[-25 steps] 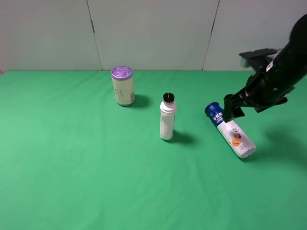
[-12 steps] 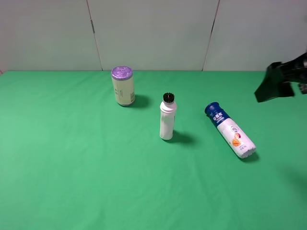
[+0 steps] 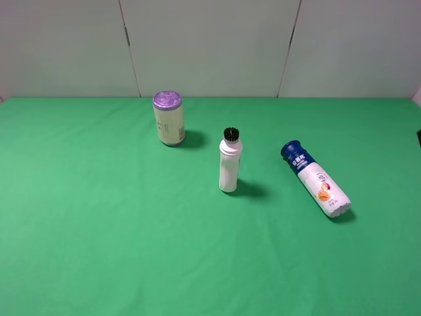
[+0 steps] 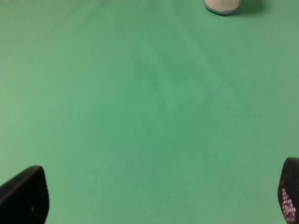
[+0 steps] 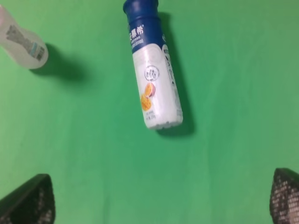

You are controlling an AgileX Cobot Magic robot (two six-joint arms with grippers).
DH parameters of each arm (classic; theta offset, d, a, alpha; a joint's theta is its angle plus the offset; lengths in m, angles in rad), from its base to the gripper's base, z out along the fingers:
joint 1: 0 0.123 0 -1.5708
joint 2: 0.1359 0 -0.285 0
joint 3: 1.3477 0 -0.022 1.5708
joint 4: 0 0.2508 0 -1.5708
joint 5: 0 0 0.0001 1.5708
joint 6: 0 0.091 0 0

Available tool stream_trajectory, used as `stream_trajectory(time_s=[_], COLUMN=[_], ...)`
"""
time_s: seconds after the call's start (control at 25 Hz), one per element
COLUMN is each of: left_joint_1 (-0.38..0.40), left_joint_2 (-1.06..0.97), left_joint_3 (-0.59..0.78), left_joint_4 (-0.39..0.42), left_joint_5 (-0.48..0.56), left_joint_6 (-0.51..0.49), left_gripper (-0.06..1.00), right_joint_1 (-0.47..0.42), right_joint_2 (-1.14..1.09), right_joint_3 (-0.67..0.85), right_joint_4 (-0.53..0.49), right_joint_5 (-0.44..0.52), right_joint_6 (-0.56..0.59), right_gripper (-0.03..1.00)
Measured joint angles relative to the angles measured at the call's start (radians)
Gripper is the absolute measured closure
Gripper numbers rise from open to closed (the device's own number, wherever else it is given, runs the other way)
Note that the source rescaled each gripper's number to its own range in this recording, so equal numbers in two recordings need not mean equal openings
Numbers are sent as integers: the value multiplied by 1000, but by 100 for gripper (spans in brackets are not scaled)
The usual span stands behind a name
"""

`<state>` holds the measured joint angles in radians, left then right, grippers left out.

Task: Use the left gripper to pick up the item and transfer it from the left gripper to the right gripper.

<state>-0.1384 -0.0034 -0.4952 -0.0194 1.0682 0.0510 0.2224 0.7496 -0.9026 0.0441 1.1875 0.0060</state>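
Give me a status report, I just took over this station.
Left gripper jaws open, empty. Right gripper jaws open, empty. Blue-capped white plastic bottle lying on green table, ungrasped. Slim black-capped white bottle standing beside it, apart.

light: bright, even | shadows: short, soft, right of the slim white bottle (image 3: pixel 228 168); high view sharp | wrist views softer; fingertips blurred

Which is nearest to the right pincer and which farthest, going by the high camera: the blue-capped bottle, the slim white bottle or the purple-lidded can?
The right pincer sits off the right edge.
1. Blue-capped plastic bottle, lying at right.
2. Slim white black-capped bottle, upright, centre.
3. Cream purple-lidded can, upright, back left.
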Motion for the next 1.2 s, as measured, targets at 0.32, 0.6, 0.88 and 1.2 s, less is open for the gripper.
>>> stream_trajectory(time_s=[0.32,0.6,0.88,1.2], left_joint_1=[0,0,0,0], left_joint_2=[0,0,0,0], left_joint_3=[0,0,0,0], left_joint_4=[0,0,0,0], left_joint_5=[0,0,0,0], left_joint_6=[0,0,0,0], left_gripper=[-6,-6,-6,-6], right_joint_1=[0,0,0,0], right_joint_2=[-263,-460,-603,-689], right_joint_3=[216,327,369,392], right_joint_4=[0,0,-2,-26], right_joint_5=[16,-25,-105,-138], right_joint_6=[36,38,38,37], right_gripper=[-3,-3,-3,-3])
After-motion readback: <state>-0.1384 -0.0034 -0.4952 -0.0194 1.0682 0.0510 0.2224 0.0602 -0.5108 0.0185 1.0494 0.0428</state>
